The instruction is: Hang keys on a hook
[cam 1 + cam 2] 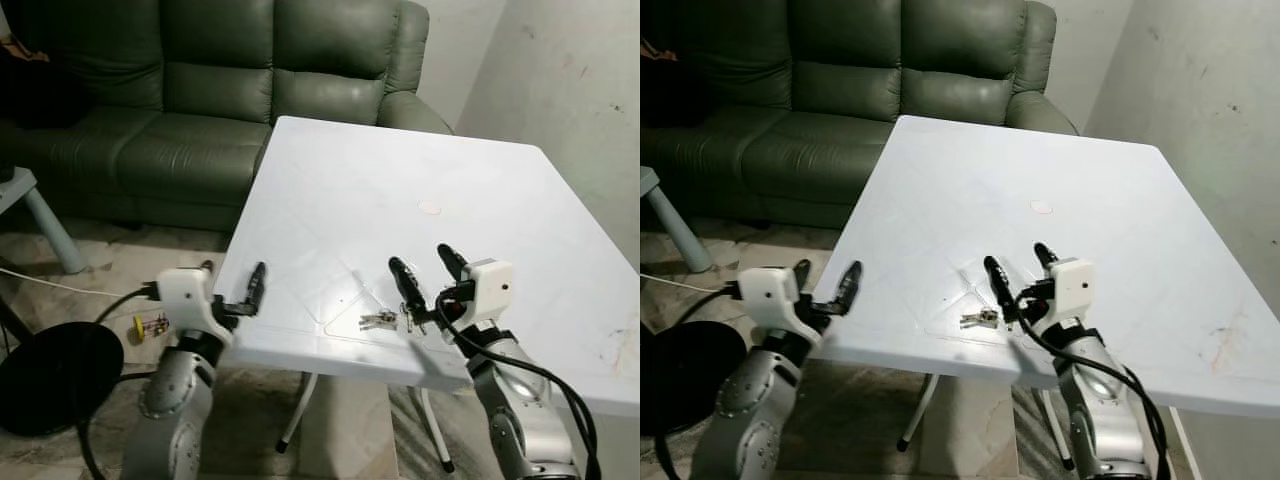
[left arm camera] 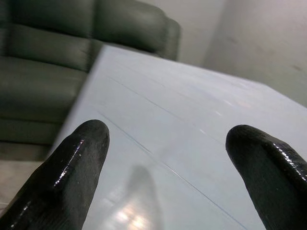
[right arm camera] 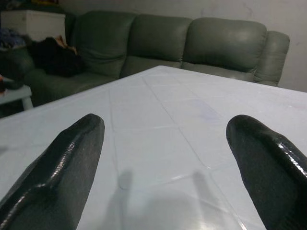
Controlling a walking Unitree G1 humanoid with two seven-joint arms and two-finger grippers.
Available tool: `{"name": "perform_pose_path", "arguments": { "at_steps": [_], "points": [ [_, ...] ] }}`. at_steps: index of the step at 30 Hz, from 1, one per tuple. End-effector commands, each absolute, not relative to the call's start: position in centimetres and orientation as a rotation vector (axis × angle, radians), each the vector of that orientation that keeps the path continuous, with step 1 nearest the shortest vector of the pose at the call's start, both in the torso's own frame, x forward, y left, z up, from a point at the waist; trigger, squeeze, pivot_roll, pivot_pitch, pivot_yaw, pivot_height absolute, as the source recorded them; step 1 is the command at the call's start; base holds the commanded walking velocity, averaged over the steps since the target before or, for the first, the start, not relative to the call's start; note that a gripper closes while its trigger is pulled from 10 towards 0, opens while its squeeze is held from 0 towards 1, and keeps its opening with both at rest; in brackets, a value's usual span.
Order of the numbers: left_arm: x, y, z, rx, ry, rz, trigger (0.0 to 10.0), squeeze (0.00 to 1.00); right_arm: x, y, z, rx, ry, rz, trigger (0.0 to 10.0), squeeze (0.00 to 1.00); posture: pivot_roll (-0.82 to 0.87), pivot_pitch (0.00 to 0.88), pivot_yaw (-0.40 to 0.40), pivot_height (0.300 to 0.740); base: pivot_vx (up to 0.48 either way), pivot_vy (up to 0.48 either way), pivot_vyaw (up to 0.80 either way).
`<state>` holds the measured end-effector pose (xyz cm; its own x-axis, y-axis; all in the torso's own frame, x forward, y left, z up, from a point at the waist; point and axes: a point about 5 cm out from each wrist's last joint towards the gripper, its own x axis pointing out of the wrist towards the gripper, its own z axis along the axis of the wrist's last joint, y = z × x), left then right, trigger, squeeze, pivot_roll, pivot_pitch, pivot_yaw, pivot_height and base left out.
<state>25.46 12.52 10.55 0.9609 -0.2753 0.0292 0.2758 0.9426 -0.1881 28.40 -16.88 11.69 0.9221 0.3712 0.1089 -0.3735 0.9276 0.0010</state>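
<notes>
One bunch of keys (image 1: 379, 320) lies ungrasped on the worktop (image 1: 420, 170); right end effector (image 1: 428, 279), spread wide, hovers just beside it. Pickup stage: next requires lowering and closing around the keys.

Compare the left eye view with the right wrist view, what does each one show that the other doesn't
The left eye view alone shows the keys lying on the table near its front edge, just beside the right gripper, plus the left gripper at the table's left edge and a small round mark farther back. The right wrist view alone shows a pale box behind the dark bundle on the sofa's far end. Both show the white table, the green sofa and the right gripper's open fingers.
</notes>
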Motion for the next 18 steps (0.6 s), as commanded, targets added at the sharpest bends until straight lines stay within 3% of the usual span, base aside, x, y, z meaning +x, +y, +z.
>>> {"name": "perform_pose_path", "arguments": {
  "at_steps": [1, 11, 18],
  "points": [
    [25.3, 12.0, 11.1, -0.169, -0.028, -0.317, 10.0, 0.00, 28.8, -17.2, 11.9, 0.000, -0.099, 0.388, 10.0, 0.00, 0.04, 0.000, -0.084, 0.715, 0.000, 0.000, 0.00],
    [24.3, 9.8, 10.5, -0.120, -0.010, -0.396, 10.0, 0.00, 31.0, -16.8, 11.0, -0.163, 0.026, 0.372, 10.0, 0.00, 0.04, 0.000, -0.090, 0.715, 0.000, 0.000, 0.00],
    [24.0, 9.5, 10.5, -0.124, -0.011, -0.404, 10.0, 0.00, 31.9, -17.1, 10.4, -0.248, 0.078, 0.481, 10.0, 0.00, 0.04, 0.005, -0.098, 0.715, 0.000, 0.000, 0.00]
  ]
}}
